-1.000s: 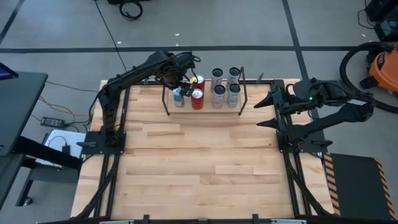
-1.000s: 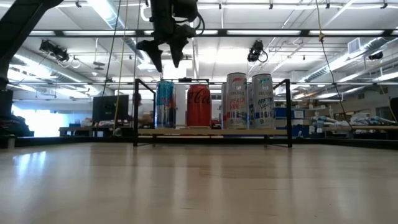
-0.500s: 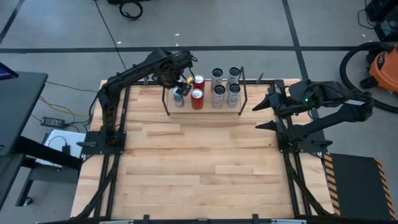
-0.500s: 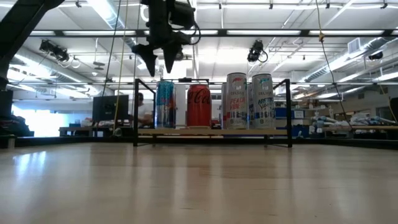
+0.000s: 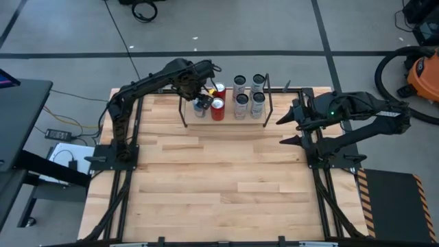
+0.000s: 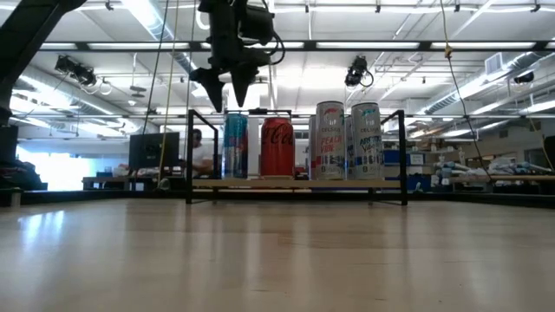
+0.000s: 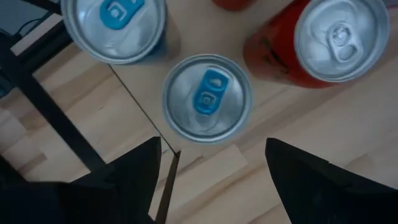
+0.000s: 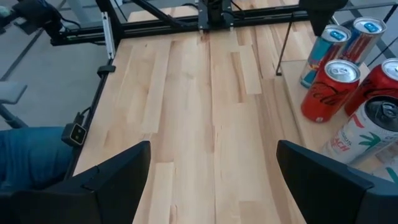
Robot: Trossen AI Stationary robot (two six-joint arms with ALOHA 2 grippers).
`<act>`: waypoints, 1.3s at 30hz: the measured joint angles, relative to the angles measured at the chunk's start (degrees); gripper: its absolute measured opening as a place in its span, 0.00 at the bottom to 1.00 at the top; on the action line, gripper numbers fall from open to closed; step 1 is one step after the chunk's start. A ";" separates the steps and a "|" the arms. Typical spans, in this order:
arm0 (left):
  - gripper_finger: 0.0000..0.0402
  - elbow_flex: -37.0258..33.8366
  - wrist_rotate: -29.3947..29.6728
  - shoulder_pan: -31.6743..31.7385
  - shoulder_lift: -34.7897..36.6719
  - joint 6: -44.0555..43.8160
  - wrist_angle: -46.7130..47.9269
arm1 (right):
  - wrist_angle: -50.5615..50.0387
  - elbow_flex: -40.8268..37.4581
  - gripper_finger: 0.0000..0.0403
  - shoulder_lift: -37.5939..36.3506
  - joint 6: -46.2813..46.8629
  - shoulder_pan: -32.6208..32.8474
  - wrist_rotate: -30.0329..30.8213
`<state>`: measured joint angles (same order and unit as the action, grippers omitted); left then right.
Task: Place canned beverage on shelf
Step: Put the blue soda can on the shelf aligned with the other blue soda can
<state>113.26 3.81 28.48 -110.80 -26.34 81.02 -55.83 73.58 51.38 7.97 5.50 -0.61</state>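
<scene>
The left pincer (image 6: 224,94) hangs above the left end of the shelf (image 5: 226,121), its two dark fingers (image 7: 134,168) pointing down and spread partly apart with nothing between them. Straight below it, in the left wrist view, stands a slim blue-tabbed can (image 7: 207,98) upright on the shelf's pale planks, apart from the fingers. A second blue-tabbed can (image 7: 115,28) stands just beside it, and a red can (image 7: 323,43) stands close on its other side. From the low camera the shelf shows as a low wood platform with thin black rods at its corners, sitting at the far edge of the worktop (image 5: 219,185). On it, in a row, are a blue can (image 6: 234,146), the red can, and two taller white cans (image 6: 329,140) with coloured print, all upright. From above, the cans stand in two rows between the black rods, with the left arm reaching over them from the worktop's left side. The right pincer (image 5: 287,130) waits over the right edge of the worktop, well apart from the shelf, its fingers (image 8: 112,174) spread wide and empty. The right wrist view looks along the bare planks toward the shelf's end, where the cans show. A person's blue-clad leg (image 8: 31,165) shows beside the worktop.
</scene>
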 joint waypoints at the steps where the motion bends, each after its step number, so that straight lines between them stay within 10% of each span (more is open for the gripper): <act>1: 0.72 -0.01 -0.01 0.15 0.00 0.00 0.06 | 0.10 0.00 0.89 -0.01 0.00 0.00 -0.26; 39: 0.72 -1.93 -1.07 1.88 -2.28 -1.59 -6.16 | 0.87 0.01 0.89 -0.01 1.33 0.00 -2.54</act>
<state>111.33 2.74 30.36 -113.09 -27.93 74.86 -54.96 73.59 51.37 9.30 5.50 -3.16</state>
